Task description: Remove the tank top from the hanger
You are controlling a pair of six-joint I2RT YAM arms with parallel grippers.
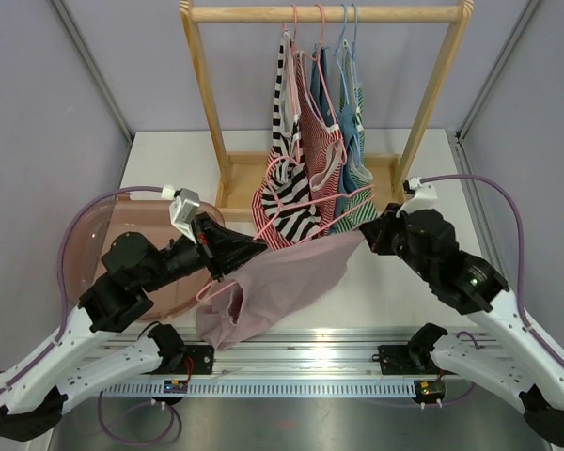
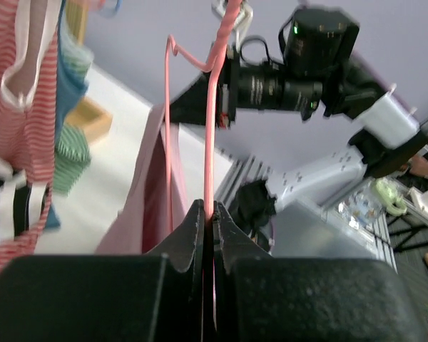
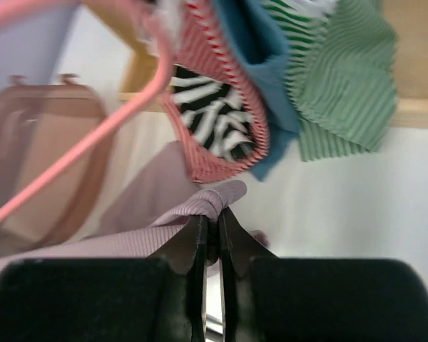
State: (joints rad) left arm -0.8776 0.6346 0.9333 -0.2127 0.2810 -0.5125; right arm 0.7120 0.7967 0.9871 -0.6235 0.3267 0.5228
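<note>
A: L gripper (image 1: 252, 250) is clamped right down on the pink hanger (image 2: 210, 135). Wrist cam shows the jaws closed w/ the wire pinched between them.

B: And the R gripper (image 3: 212, 217)?

A: Narrow, nipping a bunched fold of the mauve tank top (image 1: 282, 282). The garment's slung between both arms, low over the front of the table (image 1: 404, 301), w/ its bottom edge near the rail (image 1: 291, 362).

B: What about room round it?

A: It's tight at the back. The wooden rack (image 1: 205, 113) stands right behind, and the striped tops (image 1: 296, 193) hang down to about hanger level. From above, the pink wire crosses in front of their hems. On the left a brown bin (image 1: 122, 230) sits under the L arm. White tabletop shows to the right, between the fabric and the R arm.

B: Is the hanger out of the top yet?

A: Can't tell. Part of the wire runs behind the fabric, so it's hidden. From above, most of the hanger shows: the hook, neck and bare R side, plus a pink loop by the L gripper.

B: And the hook end?

A: It's cut off at the top of the L wrist view. The R wrist view is blurry on its left, w/ bin and wire soft. From above, the L fingertips are lost, dark against the cloth.
</note>
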